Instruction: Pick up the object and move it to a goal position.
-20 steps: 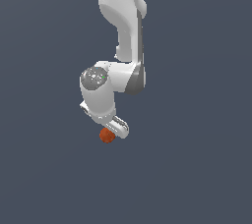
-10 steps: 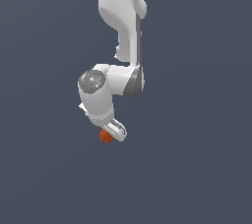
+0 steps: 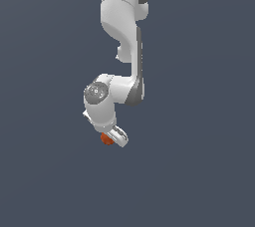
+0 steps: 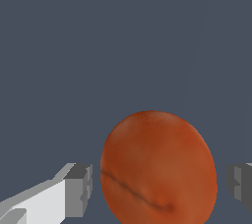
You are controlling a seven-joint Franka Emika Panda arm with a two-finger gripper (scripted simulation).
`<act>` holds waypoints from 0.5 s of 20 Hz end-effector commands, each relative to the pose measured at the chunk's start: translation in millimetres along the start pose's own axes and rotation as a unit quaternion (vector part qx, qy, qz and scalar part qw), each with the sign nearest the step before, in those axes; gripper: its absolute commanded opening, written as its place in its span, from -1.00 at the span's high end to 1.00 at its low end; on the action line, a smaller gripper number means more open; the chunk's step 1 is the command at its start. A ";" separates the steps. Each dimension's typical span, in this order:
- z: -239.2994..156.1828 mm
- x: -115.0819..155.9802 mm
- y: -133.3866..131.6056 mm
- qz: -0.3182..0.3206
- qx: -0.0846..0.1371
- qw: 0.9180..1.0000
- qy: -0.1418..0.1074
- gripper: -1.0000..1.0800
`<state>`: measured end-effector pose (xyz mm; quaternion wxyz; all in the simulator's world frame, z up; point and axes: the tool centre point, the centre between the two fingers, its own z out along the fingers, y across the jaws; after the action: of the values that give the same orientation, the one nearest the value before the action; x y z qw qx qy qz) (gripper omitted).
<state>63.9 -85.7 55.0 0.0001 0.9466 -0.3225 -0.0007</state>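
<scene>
The object is a small orange-red ball (image 3: 105,140) with a mottled surface. In the exterior view it shows just under the white arm's hand, partly hidden by it. My gripper (image 3: 112,138) is down over the ball. In the wrist view the ball (image 4: 157,169) sits between my gripper's (image 4: 158,188) two fingers. One grey finger pad (image 4: 79,188) and the other (image 4: 240,181) each stand a small gap away from the ball. The jaws are open around it and do not touch it.
A plain dark grey-blue surface (image 3: 199,171) fills the background in both views. The white arm (image 3: 124,32) comes down from the top of the exterior view. Nothing else shows.
The arm's wrist has come lower over the ball. The ball has stayed in about the same place.
</scene>
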 end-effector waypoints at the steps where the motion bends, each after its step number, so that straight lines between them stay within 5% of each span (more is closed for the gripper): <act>1: 7.3 0.4 -0.3 0.000 0.000 1.000 0.001 -0.92; 5: 8.1 1.5 -0.9 0.000 0.000 1.000 0.001 -0.92; 6: 8.1 1.5 -0.9 0.000 0.000 1.000 0.001 1.00; 10: 8.1 1.5 -0.9 0.000 0.000 1.000 0.001 1.00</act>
<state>65.3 -85.5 46.6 0.0000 0.9465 -0.3226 -0.0006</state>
